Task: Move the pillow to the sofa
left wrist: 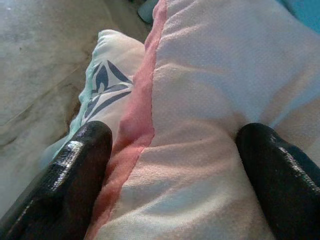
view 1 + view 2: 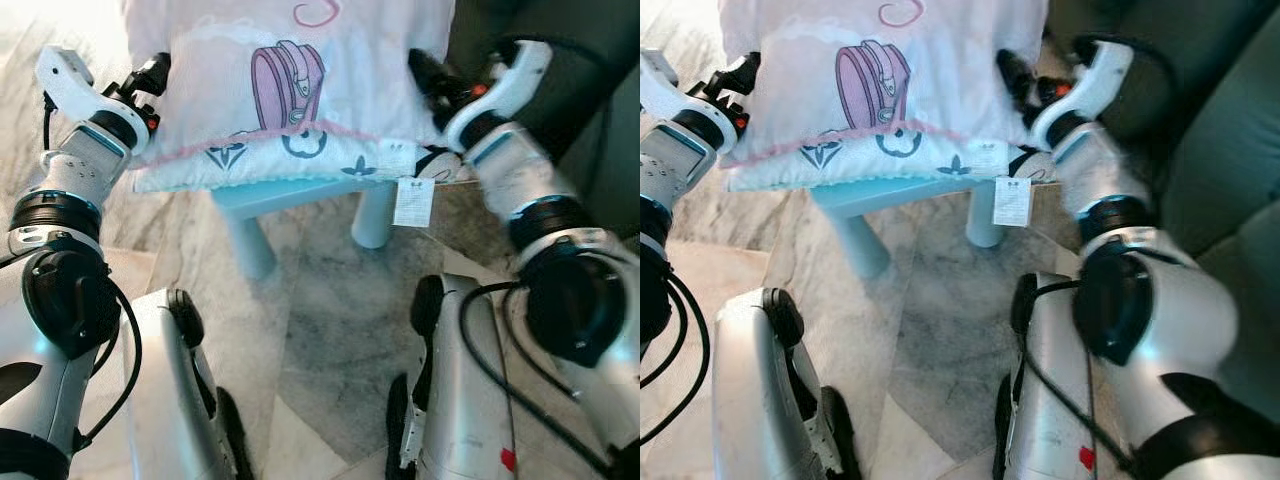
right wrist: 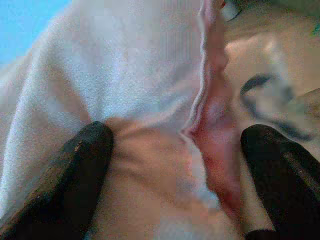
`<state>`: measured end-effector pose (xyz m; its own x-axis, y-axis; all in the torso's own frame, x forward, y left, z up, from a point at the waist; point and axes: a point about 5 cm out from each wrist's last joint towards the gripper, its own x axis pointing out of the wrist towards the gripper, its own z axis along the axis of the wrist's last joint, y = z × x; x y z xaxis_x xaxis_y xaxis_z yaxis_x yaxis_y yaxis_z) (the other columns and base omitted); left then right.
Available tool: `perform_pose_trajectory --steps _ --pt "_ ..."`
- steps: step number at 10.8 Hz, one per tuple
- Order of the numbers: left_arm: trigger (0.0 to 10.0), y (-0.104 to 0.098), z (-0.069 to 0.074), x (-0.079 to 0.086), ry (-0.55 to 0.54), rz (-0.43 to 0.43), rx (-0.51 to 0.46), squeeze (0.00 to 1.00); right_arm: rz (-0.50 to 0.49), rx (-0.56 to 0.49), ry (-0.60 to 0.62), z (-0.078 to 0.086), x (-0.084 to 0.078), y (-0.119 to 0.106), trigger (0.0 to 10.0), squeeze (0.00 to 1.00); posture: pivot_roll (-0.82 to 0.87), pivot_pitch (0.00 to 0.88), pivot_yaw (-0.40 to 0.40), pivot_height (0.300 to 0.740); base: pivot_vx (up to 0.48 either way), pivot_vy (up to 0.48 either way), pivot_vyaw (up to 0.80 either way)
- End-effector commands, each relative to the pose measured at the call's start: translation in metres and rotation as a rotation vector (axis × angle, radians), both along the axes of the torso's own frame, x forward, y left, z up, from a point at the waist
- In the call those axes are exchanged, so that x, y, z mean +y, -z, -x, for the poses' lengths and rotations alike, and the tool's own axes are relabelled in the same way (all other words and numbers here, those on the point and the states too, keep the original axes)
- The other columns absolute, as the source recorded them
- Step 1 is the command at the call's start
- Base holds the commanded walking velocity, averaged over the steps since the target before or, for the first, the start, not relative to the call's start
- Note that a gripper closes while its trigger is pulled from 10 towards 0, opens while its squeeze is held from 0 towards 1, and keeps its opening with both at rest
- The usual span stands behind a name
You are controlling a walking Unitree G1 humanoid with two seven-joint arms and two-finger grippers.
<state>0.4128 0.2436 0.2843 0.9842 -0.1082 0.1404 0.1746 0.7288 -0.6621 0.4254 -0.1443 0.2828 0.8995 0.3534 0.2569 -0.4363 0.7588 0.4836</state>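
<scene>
Pillow [image 2: 290, 90] sits at 12 o'clock in the head views, resting on a small light-blue desk [image 2: 300, 195] whose 2 round legs stand on the marble floor [image 2: 320, 330]. Cover is pale pink-white, soft, creased. Print: a pink-purple handbag at centre, dark blue flower and quatrefoil motifs along the lower panel, part of a pink curl near the top edge. A pink piped seam runs across it, with a mint-tinted band below. A white tag [image 2: 413, 201] hangs from the lower edge at 3 o'clock of the desk's right leg.

Left end effector [image 2: 150, 80] is at the pillow's 9 o'clock edge; in its wrist view the 2 black fingers [image 1: 70, 185] are spread, with fabric and the pink seam bulging between them, both pressed into the cloth.

Right end effector [image 2: 430, 75] is at the 3 o'clock edge; fingers [image 3: 75, 175] likewise apart, clamped on bunched fabric.

Dark green sofa [image 2: 1230, 150] at 2 o'clock.
</scene>
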Motion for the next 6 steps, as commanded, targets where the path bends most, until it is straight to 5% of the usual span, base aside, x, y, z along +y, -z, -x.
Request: perform_pose_trajectory --steps 1,2,3,6 --pt "10.0 0.001 0.001 0.002 0.014 -0.023 0.015 0.0 0.023 0.009 -0.045 0.0 0.013 0.004 10.0 0.0 0.05 0.396 0.002 0.352 0.0 0.0 0.0" --pt "10.0 0.0 0.001 0.001 0.025 -0.021 0.006 0.0 0.034 0.013 -0.06 0.001 0.023 0.006 10.0 0.0 0.06 0.399 -0.005 0.352 0.0 0.0 0.0" --pt "0.0 0.002 0.002 0.001 0.039 0.012 -0.004 0.0 0.014 -0.002 -0.093 0.001 0.032 0.004 0.0 0.0 0.06 0.398 -0.009 0.352 0.0 0.0 0.0" --pt "0.0 0.009 0.001 -0.006 0.088 0.027 -0.007 0.0 -0.001 -0.038 -0.124 0.003 0.043 0.003 0.0 0.0 0.05 0.388 -0.029 0.352 0.0 0.0 0.0"
